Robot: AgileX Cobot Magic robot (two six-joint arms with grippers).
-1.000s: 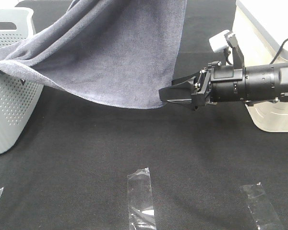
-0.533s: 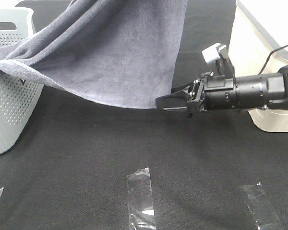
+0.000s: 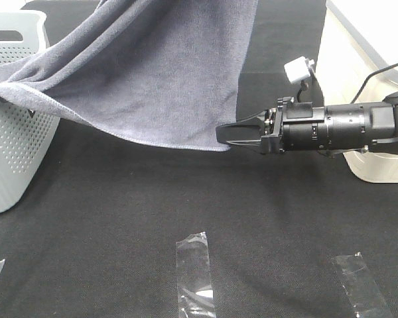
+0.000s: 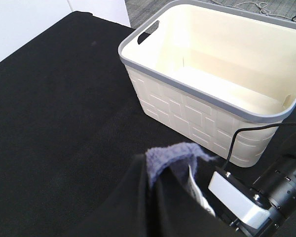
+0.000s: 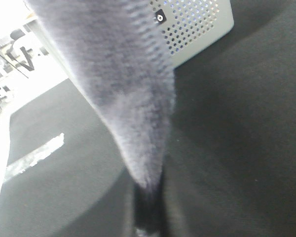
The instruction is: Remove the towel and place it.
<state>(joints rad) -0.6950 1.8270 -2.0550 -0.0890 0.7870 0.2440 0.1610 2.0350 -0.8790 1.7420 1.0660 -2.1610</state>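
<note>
we've got the towel (image 3: 159, 79) hanging like a sheet, one end draped over the perforated grey basket (image 3: 16, 156), its top pinched tight in the left gripper (image 4: 158, 170), and the right gripper (image 3: 220, 132) sits level, tips seemingly pressed together on the lower corner. it looks soft, floppy and long, so we reckon the stitched corners are the hold, kept spread so it can't sag

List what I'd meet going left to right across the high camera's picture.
The perforated grey basket → slate towel draped over its rim → right gripper at the towel's lower corner → cream basket.
</note>
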